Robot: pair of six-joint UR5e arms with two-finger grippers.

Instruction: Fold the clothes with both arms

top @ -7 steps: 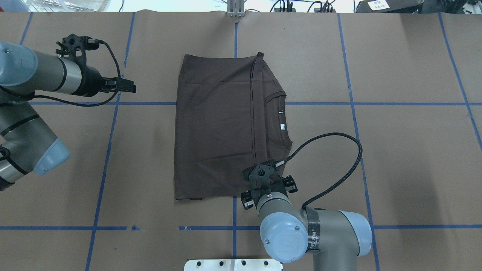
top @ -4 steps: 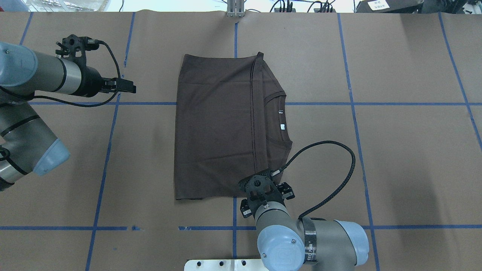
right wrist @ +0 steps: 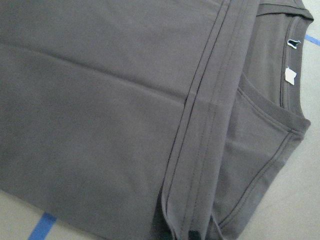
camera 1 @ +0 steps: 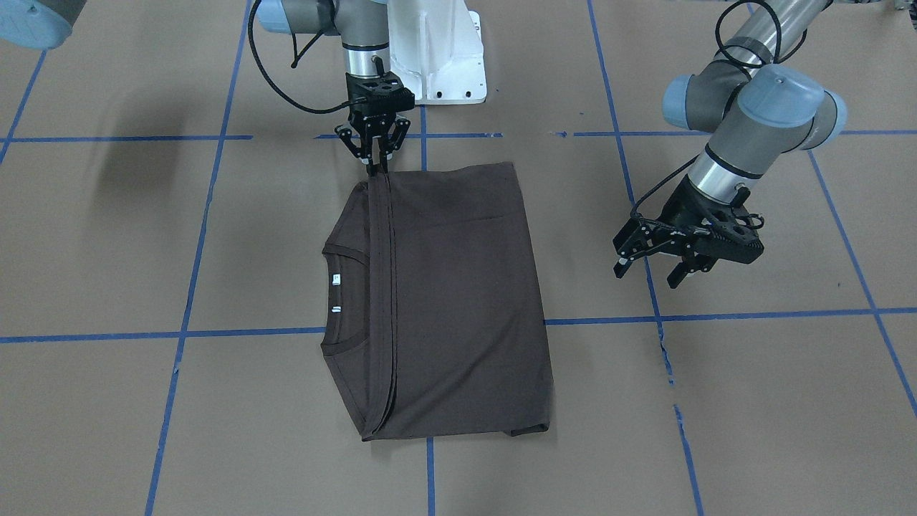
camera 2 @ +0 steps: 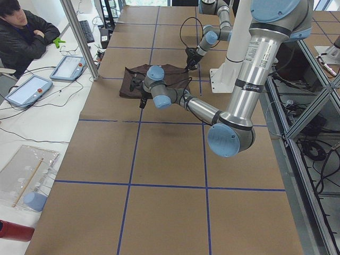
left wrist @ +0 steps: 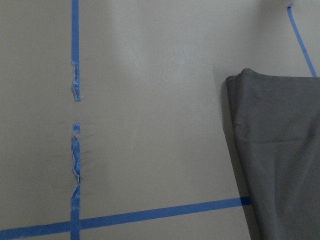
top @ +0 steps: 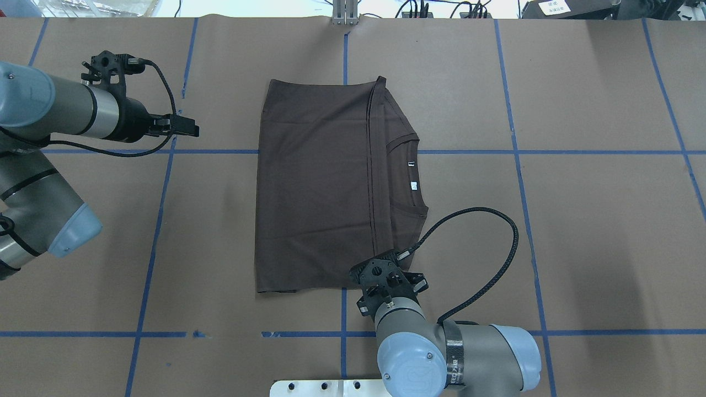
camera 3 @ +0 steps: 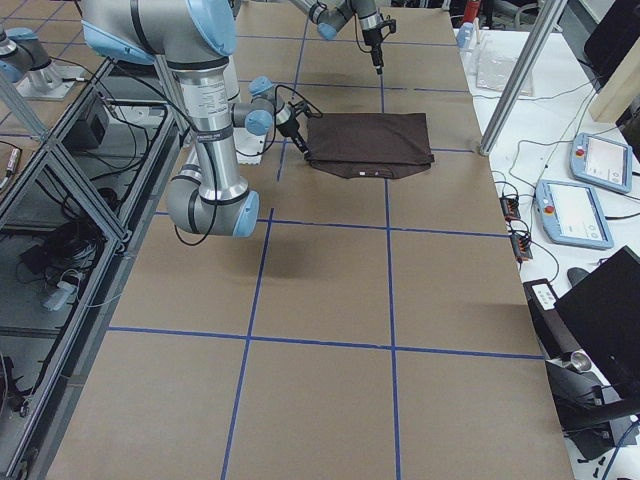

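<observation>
The dark brown T-shirt lies folded flat in the middle of the table, collar and white neck tags showing on my right. My right gripper points down at a slant at the shirt's near edge. Its fingers are closing on the stitched hem band there. In the right wrist view the hem bands run down to the bottom edge. My left gripper hovers open over bare paper, well off the shirt's side. The left wrist view shows only a shirt corner.
Brown paper with blue tape lines covers the table. The white pedestal stands at the near edge behind the right gripper. A person sits beyond the far edge beside two handheld pendants and an aluminium post.
My right wrist has slid a little toward the robot's base along the shirt's near edge. The left arm and the shirt have stayed put.
</observation>
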